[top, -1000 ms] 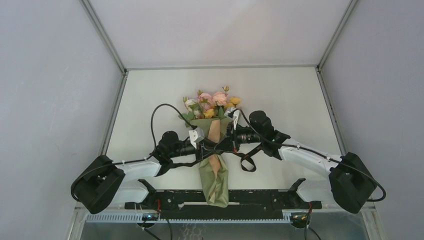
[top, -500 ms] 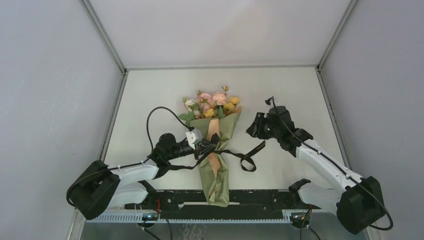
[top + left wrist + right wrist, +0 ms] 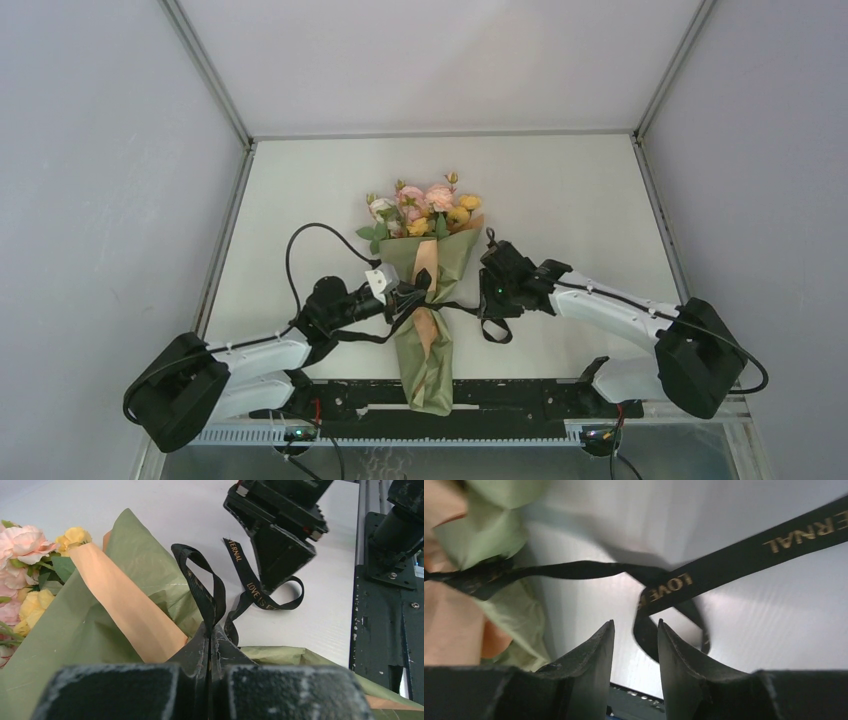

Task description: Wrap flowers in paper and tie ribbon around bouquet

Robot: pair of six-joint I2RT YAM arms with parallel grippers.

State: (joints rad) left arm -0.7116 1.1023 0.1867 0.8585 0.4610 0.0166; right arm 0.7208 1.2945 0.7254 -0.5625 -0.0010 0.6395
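Observation:
The bouquet lies along the table's middle, its flowers (image 3: 425, 208) at the far end and its olive-green paper (image 3: 430, 352) cone pointing to the near edge; a tan-orange strip (image 3: 125, 615) shows inside. The black ribbon (image 3: 497, 327) crosses the cone's waist and trails right in a loop. My left gripper (image 3: 414, 292) is shut on a standing loop of the ribbon (image 3: 200, 575) over the cone. My right gripper (image 3: 487, 300) is open just right of the cone. A curl of ribbon (image 3: 646, 637) sits between its fingertips, untouched, and the lettered tail (image 3: 744, 552) runs beyond.
A black frame rail (image 3: 520, 395) runs along the near edge under the cone's tip. The left arm's black cable (image 3: 300, 245) arcs above the table left of the bouquet. Grey walls close in both sides.
My left gripper has shut on the ribbon loop. My right gripper let go, swung out to the right, and has come back low beside the cone, open over the ribbon's tail.

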